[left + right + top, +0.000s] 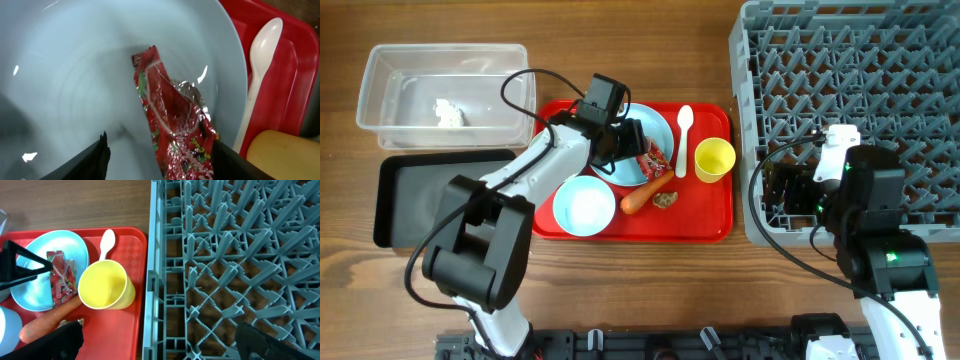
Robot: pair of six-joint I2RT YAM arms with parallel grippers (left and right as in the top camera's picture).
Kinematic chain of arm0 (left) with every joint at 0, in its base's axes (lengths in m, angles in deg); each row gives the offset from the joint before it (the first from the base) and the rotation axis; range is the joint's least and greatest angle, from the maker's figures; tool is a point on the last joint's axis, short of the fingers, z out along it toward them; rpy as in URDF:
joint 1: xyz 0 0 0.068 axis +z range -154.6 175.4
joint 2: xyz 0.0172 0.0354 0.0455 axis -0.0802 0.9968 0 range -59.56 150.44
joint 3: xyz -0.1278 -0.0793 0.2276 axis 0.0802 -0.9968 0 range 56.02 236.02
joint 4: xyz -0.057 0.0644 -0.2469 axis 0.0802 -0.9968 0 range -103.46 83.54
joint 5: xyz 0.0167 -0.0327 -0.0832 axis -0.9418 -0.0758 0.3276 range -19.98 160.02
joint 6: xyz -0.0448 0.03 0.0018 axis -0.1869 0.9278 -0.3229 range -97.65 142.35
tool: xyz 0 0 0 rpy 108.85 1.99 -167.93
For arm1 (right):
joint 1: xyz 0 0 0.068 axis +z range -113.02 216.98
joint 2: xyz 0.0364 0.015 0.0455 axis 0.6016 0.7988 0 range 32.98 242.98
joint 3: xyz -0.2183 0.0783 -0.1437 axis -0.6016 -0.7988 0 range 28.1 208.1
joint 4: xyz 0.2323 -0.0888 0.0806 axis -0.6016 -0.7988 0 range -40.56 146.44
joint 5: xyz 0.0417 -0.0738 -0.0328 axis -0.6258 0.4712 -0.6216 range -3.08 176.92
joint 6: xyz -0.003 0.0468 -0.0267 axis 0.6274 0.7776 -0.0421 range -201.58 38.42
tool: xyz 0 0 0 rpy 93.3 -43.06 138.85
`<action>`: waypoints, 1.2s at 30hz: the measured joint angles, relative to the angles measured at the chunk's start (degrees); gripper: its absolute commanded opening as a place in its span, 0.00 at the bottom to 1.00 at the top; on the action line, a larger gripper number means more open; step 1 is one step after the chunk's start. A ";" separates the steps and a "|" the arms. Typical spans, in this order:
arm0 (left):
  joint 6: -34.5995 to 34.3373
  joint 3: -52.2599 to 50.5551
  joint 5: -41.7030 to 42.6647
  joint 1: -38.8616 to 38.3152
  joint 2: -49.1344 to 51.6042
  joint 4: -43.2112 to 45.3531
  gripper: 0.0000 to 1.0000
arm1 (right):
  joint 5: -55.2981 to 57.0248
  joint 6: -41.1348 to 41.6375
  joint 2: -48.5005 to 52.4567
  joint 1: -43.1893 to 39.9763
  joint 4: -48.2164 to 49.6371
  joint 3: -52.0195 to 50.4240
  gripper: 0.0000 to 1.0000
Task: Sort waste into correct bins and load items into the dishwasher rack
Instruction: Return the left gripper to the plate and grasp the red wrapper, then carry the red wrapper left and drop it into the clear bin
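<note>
Right now my left gripper (160, 141) hangs low over the pale blue plate (75, 75), fingers spread and holding nothing. Between them, on the plate, lies the red snack wrapper (170, 120). A white spoon (260, 55) rests on the red tray (295, 60) off to that gripper's side. My right gripper (157, 326) is spread wide and empty above the edge of the grey rack (225, 255). The yellow cup (102, 287) stands ahead of it, leftward.

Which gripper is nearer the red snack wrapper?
Left. The left gripper is over the red snack wrapper on the plate; the right gripper is away above the dishwasher rack.
</note>
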State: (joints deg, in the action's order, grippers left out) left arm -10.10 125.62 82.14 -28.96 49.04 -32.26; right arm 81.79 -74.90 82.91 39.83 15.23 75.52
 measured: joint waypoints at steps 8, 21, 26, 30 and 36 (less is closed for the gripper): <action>-0.48 0.00 0.24 -1.64 1.27 1.27 0.61 | 0.00 0.00 0.00 0.00 -0.02 0.00 1.00; -0.98 0.00 0.87 -2.23 3.72 4.72 0.04 | 0.00 0.00 0.00 0.00 -0.39 0.00 1.00; 0.24 0.00 0.83 -1.16 3.52 4.63 0.04 | 0.00 0.00 0.00 0.00 -0.39 0.00 1.00; 2.64 -0.13 0.50 1.70 0.04 3.72 0.04 | 0.00 0.00 0.00 0.00 -0.39 0.00 1.00; 3.91 -0.17 -1.81 8.48 -12.87 3.30 0.04 | 0.00 0.00 0.24 0.00 -0.39 0.00 1.00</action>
State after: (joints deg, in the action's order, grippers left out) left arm -6.19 125.45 80.32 -20.48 36.17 -28.96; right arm 81.79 -74.90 83.15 39.83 14.84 75.52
